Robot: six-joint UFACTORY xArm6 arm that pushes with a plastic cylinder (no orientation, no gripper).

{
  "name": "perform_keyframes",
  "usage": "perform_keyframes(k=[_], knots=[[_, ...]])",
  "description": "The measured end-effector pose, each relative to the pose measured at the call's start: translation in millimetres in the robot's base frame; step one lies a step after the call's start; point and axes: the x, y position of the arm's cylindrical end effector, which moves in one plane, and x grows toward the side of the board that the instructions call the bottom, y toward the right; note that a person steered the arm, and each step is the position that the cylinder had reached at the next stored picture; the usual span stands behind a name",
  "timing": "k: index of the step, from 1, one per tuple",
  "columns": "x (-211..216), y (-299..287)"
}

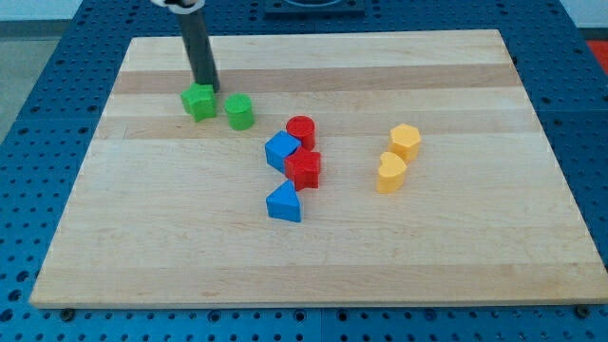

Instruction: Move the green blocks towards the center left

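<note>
My tip (205,86) sits right against the top edge of the green star-shaped block (199,102), gripping nothing since it's just a bare rod. The green cylinder block (239,112) is just beside it on the view's right, upper left of the wooden board (142,247).

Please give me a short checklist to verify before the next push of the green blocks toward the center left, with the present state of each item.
1. My tip shows at the green star-shaped block, on its top side in the view: ok.
2. Tip actually touching that block: cannot tell.
3. Green cylinder sits just to the view's right of the first green block, but my tip is behind the star only, so both can move together: not ok.
4. No block stands between the green pair and the center left of the board: ok.
5. Red cylinder and blue blocks stand apart from the green pair: ok.
</note>
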Motion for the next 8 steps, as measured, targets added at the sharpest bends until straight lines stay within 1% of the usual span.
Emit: perform_keyframes(k=[2,3,4,5,6,7,8], knots=[[33,-45],[20,-39],[-37,1],[-69,79],[-23,135],[9,136],[9,136]])
